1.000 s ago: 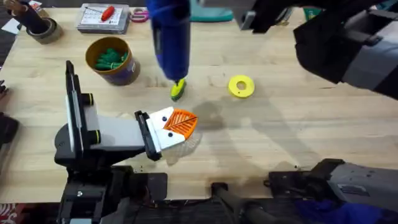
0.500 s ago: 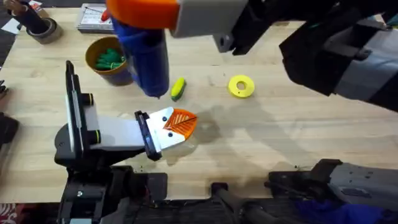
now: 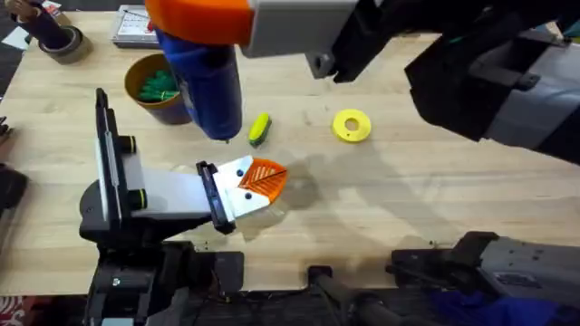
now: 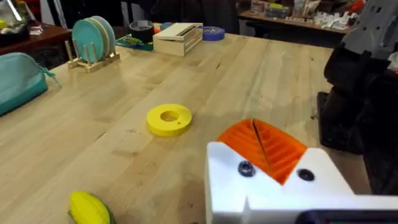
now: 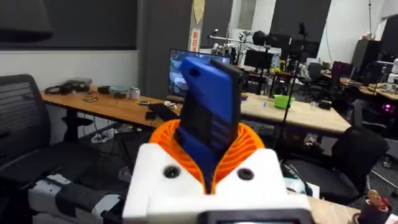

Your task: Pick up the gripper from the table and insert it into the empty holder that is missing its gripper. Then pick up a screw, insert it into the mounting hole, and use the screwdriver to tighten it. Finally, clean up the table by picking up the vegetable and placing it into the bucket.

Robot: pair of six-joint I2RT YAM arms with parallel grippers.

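Observation:
My right gripper [image 3: 204,32] is raised close under the overhead camera and is shut on the blue screwdriver [image 3: 207,86]. The blue handle [image 5: 208,112] sits between its orange pads, and the dark tip points down. My left gripper [image 3: 265,179] rests low over the table's front, its orange ribbed fingers [image 4: 264,146] pressed together in their white holder blocks [image 4: 267,186]. The vegetable, a yellow and green corn cob [image 3: 259,128], lies on the table just beyond the left gripper. The bucket [image 3: 145,66], with green pieces inside, stands at the back left, partly hidden by the screwdriver.
A yellow ring [image 3: 352,125] lies right of the corn. A tape roll [image 3: 56,41] and a white box with a red-handled tool [image 3: 149,25] sit along the back left edge. A teal case [image 4: 18,78] and a plate rack [image 4: 93,40] stand farther off.
The right arm has carried the screwdriver leftward from above the corn to in front of the bucket. The left arm, corn and ring have not moved.

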